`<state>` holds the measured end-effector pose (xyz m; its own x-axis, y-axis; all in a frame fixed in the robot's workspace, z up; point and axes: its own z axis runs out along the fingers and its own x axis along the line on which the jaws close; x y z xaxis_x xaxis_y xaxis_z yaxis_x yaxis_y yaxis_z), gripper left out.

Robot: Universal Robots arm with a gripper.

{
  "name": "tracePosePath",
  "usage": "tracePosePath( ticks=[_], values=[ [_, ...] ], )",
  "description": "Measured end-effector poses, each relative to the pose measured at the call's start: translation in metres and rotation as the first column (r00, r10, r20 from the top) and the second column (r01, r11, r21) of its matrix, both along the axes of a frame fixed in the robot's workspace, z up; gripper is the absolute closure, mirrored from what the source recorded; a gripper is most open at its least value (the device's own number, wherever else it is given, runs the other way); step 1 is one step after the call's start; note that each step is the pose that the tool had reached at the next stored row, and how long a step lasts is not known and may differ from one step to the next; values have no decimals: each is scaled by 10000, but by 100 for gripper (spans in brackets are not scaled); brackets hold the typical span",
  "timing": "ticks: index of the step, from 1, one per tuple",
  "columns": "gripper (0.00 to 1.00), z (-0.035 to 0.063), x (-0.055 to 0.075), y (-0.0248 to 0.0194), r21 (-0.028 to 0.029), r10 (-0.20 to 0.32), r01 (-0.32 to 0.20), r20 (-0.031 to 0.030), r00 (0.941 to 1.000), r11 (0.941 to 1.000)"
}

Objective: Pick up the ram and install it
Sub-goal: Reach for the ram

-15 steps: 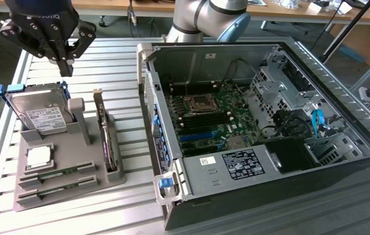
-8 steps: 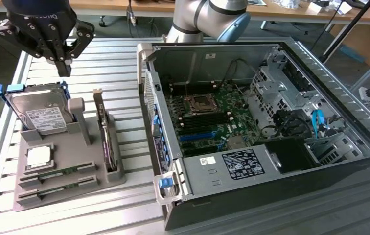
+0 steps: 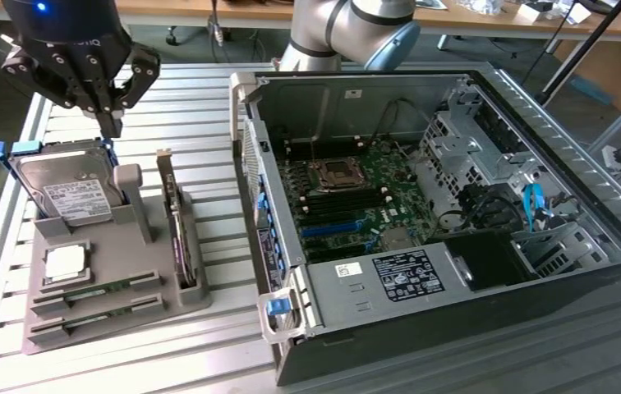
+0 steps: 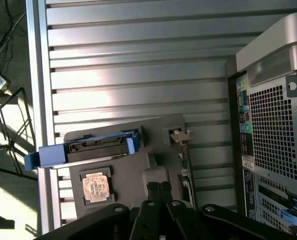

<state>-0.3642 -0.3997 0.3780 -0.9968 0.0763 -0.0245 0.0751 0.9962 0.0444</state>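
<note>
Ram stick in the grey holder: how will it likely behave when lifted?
The ram stick looks like a thin flat board, so probably stiff and light. It sits on edge in a slot of the grey holder, so it may bind unless lifted straight.

Exterior view: soft, even, moderate light; slatted table (image 3: 218, 345) pale with a mild sheen; computer case (image 3: 322, 98) interior shaded, darkest in its lower bay; blue lamp glowing above the gripper (image 3: 109, 123). Wrist view: soft, diffuse sheen on the slats, brighter at left; floor (image 4: 6, 195) bright with crisp shadows; gripper near-black
</note>
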Motion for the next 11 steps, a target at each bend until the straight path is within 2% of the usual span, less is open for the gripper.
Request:
tracePosePath(
  ticks=[11],
  values=[
    [89,-209,-15,-49,0,2,-2,-3,10000,10000]
  ],
)
